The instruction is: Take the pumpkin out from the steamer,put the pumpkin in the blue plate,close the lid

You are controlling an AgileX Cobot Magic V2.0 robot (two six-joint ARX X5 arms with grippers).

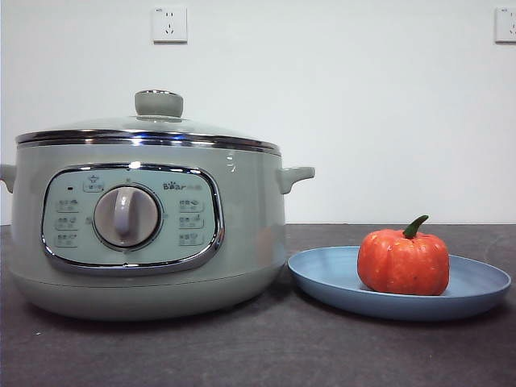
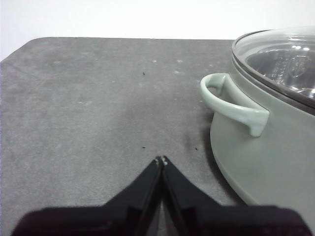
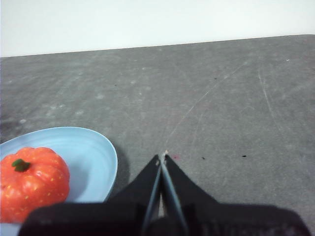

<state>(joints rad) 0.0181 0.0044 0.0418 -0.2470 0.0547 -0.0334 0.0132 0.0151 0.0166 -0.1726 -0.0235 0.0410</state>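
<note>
The orange-red pumpkin (image 1: 403,261) with a green stem sits upright in the blue plate (image 1: 322,278) at the right of the table. The sage-green steamer (image 1: 242,218) stands at the left with the glass lid (image 1: 147,129) closed on its rim. My left gripper (image 2: 162,160) is shut and empty, low over the table beside the steamer's side handle (image 2: 234,105). My right gripper (image 3: 163,157) is shut and empty, beside the plate (image 3: 93,157) that holds the pumpkin (image 3: 30,182). Neither gripper shows in the front view.
The dark grey table (image 1: 258,355) runs to a white wall with two sockets (image 1: 169,24). The steamer's handle (image 1: 294,176) juts out above the plate's near rim.
</note>
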